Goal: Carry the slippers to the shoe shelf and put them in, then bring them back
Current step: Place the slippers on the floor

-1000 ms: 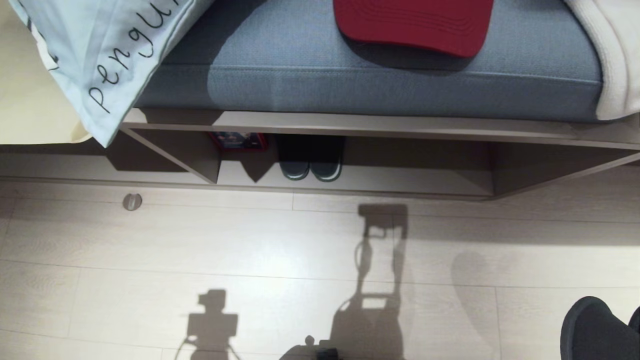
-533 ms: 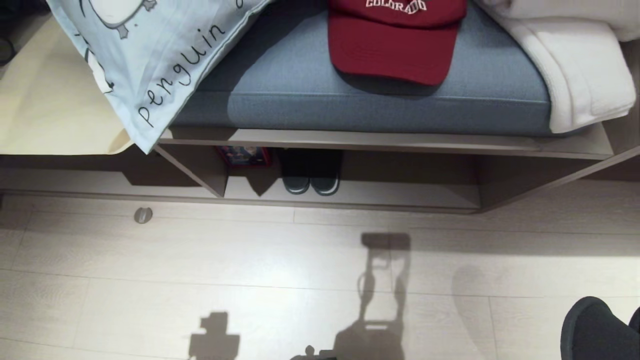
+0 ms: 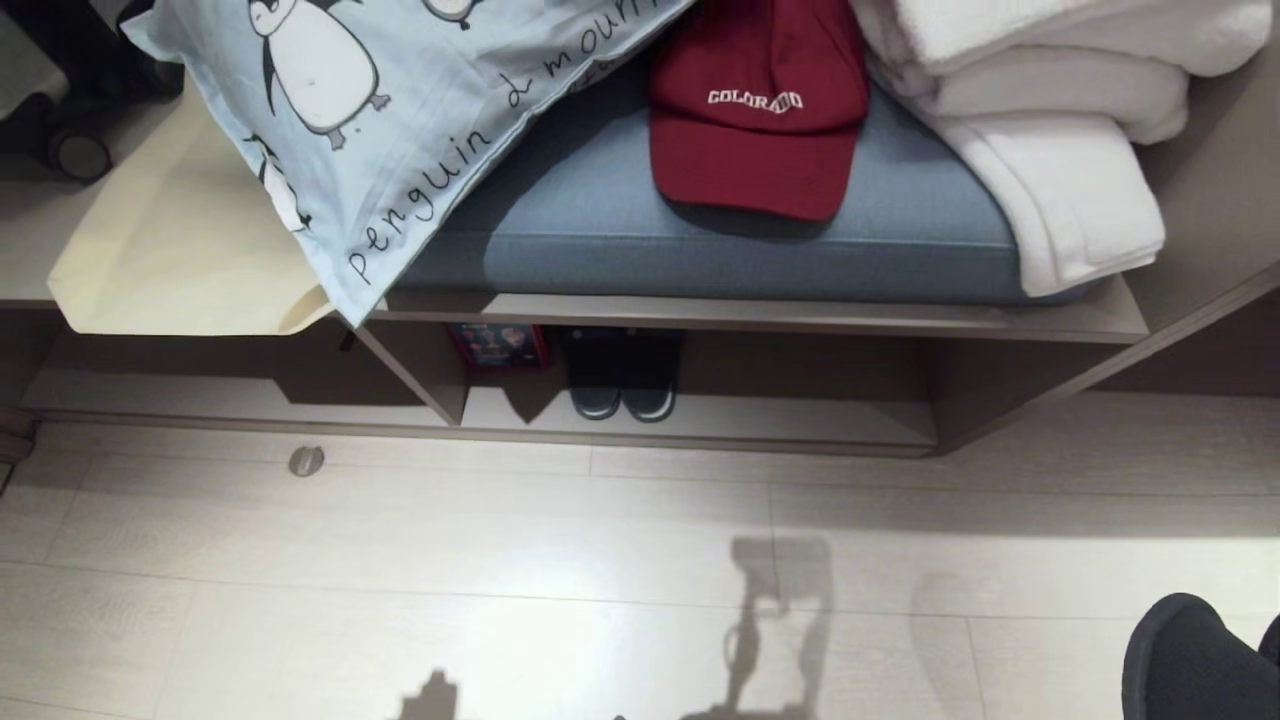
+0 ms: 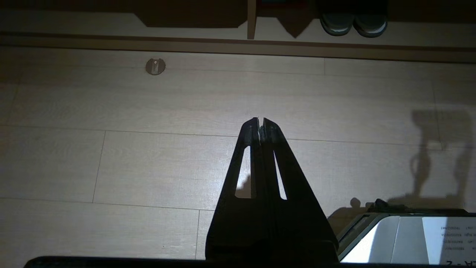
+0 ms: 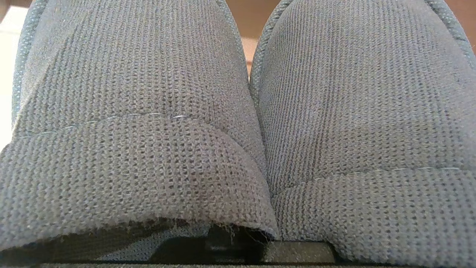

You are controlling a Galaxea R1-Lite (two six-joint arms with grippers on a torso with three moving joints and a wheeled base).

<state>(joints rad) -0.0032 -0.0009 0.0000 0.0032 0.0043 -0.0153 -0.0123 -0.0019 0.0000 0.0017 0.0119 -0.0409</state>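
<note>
The slippers, dark blue-grey knit fabric, fill the right wrist view side by side (image 5: pixel 238 123), toes pointing away. One rounded toe shows at the head view's lower right corner (image 3: pixel 1190 655), above the floor. My right gripper is hidden behind them and holds them. The shoe shelf (image 3: pixel 780 420) is the pale beige cubby under the bench, with an upright divider (image 3: pixel 425 375); its base also shows in the left wrist view (image 4: pixel 186 28). My left gripper (image 4: pixel 260 122) hangs shut and empty over the floor.
A dark pair with white-edged soles (image 3: pixel 622 390) and a red box (image 3: pixel 497 345) sit in the shelf. On the bench's blue cushion (image 3: pixel 620 240) lie a penguin pillow (image 3: pixel 400 120), a red cap (image 3: pixel 755 140) and white towels (image 3: pixel 1040 150). A round metal disc (image 3: pixel 306 460) is set in the floor.
The head view has swung upward: the whole scene has slid down and more of the bench top, cap and towels shows. Nothing on the floor or in the shelf has moved.
</note>
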